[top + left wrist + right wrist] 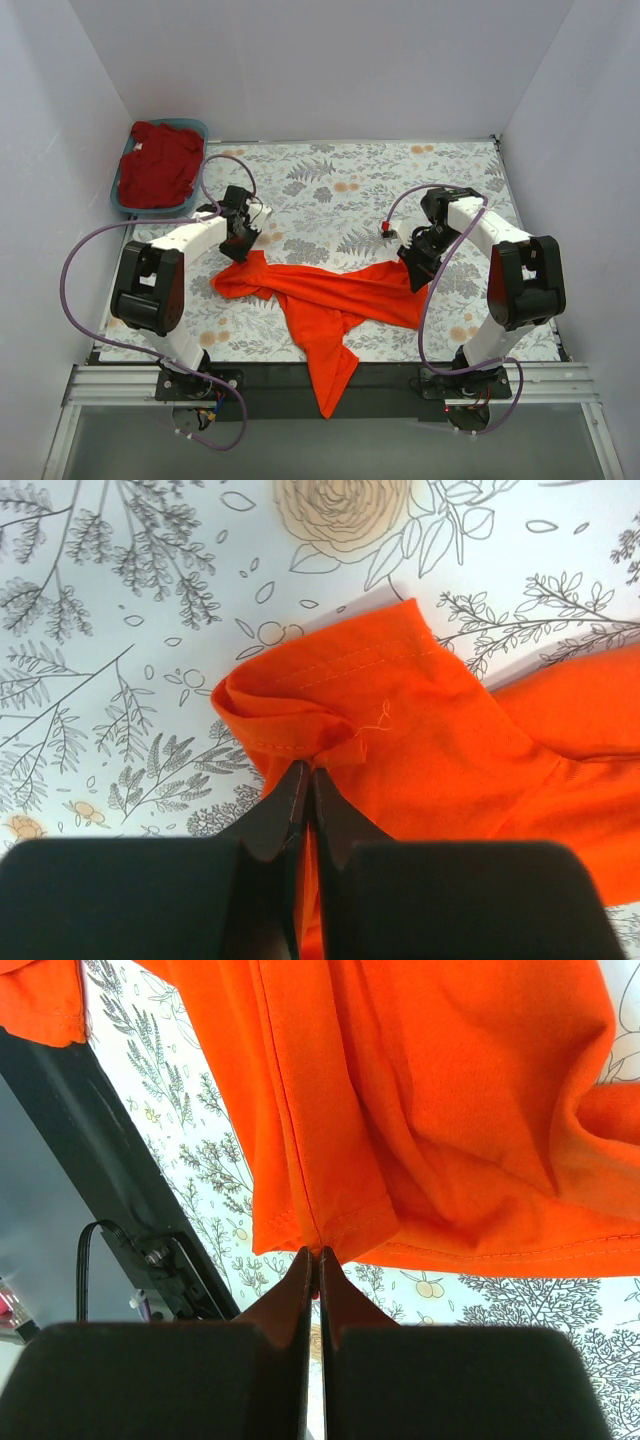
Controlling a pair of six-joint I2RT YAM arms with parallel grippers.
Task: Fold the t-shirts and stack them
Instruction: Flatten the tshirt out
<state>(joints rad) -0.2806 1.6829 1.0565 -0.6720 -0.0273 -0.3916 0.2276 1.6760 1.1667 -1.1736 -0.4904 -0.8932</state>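
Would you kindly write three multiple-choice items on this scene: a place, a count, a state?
1. The crimson t-shirt lies: A in the blue bin; B under the right arm; C on the floor.
2. T-shirts in view: A one; B two; C four.
3. The jaws of the left gripper are: A wide open; B shut on the orange t-shirt; C out of view.
1 A, heaped inside its rim; 2 B, one crimson, one orange; 3 B, the left wrist view shows them pinching cloth.
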